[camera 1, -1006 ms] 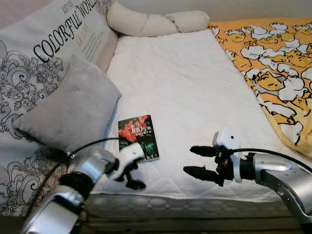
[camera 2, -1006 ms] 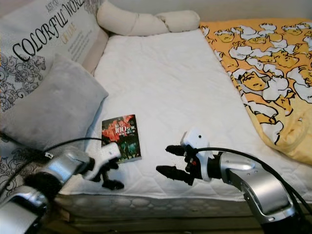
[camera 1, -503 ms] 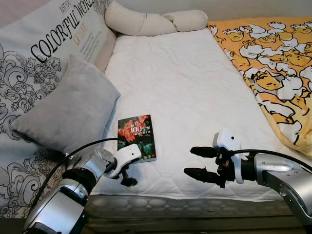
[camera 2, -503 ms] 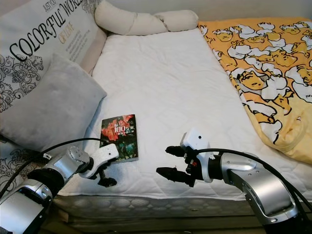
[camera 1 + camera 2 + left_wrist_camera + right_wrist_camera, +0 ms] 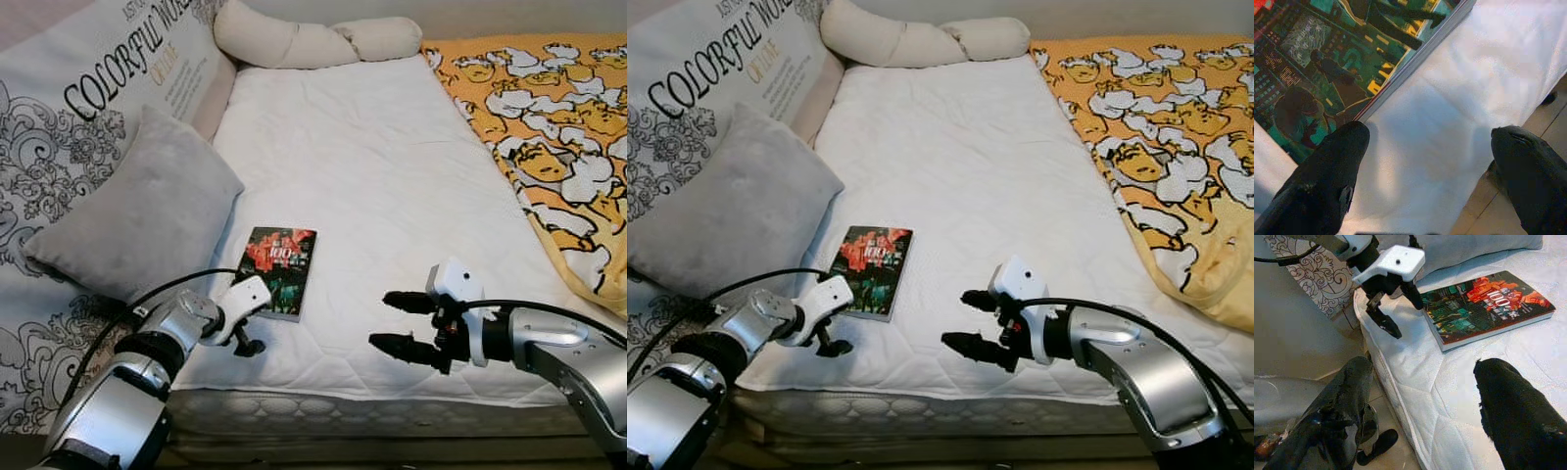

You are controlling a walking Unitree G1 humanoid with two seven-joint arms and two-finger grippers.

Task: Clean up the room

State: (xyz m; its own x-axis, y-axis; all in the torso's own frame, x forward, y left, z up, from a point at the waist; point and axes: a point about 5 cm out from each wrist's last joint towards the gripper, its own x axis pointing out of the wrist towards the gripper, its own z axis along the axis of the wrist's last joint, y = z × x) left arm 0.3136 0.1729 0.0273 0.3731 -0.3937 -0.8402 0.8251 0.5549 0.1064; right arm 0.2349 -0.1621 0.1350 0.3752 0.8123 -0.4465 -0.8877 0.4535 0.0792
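A paperback book [image 5: 280,270] with a red and green cover lies flat on the white mattress [image 5: 362,166], near its front edge and slightly askew. My left gripper [image 5: 251,329] is open just in front of the book's near end; in the left wrist view one fingertip [image 5: 1334,161] lies at the corner of the book [image 5: 1327,58] and the other is over the mattress edge. My right gripper [image 5: 381,320] hovers open to the right of the book, its fingers pointing left, with nothing between them. The right wrist view shows the book [image 5: 1484,308] and the left gripper [image 5: 1393,303] ahead.
A grey cushion [image 5: 137,215] leans just left of the book against a large printed pillow [image 5: 88,108]. A cream bolster [image 5: 313,41] lies at the head of the bed. An orange patterned blanket [image 5: 558,137] covers the right side. The floor drops off below the mattress front edge.
The book has turned, its near end swinging to the left. My left gripper has moved to the left and forward. The right gripper has stayed put.
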